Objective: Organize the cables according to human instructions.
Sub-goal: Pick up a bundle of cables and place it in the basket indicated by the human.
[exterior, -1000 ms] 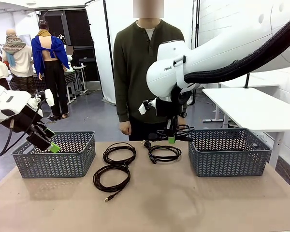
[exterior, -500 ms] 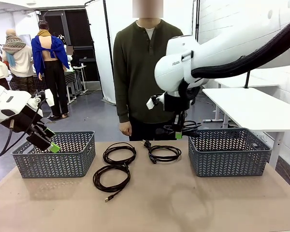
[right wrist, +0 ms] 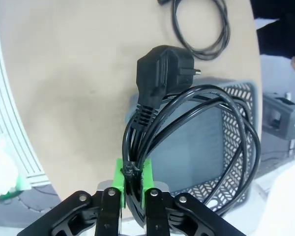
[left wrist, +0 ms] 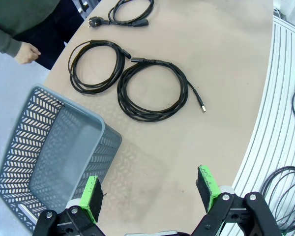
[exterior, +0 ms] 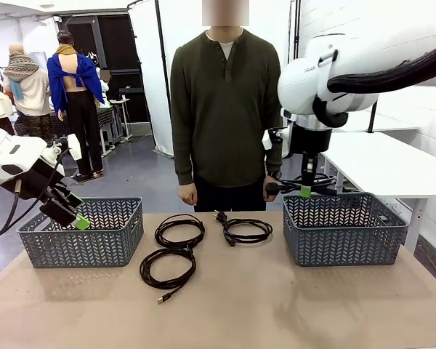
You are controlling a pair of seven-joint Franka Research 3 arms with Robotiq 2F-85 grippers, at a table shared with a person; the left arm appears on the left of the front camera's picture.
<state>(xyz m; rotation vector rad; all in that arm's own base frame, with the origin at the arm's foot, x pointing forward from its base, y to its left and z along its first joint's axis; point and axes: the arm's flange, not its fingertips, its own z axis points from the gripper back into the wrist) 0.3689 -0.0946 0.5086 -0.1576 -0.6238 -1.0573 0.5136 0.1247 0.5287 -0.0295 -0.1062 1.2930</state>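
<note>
My right gripper (exterior: 305,191) is shut on a coiled black cable (exterior: 309,181) and holds it in the air over the far left corner of the right grey basket (exterior: 343,234). In the right wrist view the green pads (right wrist: 120,180) pinch the bundled loops of that cable (right wrist: 196,118), its plug (right wrist: 164,64) pointing away, the basket (right wrist: 221,147) below. Three more cables lie coiled on the table (exterior: 179,230) (exterior: 167,266) (exterior: 248,230). My left gripper (exterior: 77,211) hangs open beside the left grey basket (exterior: 87,249). The human (exterior: 225,109) stands at the far side.
The left wrist view looks down past the open left gripper (left wrist: 148,191) at the left basket (left wrist: 24,147) and three coils: cable (left wrist: 96,66), cable (left wrist: 152,89), cable (left wrist: 130,10). The person's hand (left wrist: 27,53) hangs by the table edge. A white table (exterior: 392,163) stands at the right.
My right arm has swung right and upward, carrying the held cable from above the table's middle to over the right basket. The left arm and the three lying cables have not moved.
</note>
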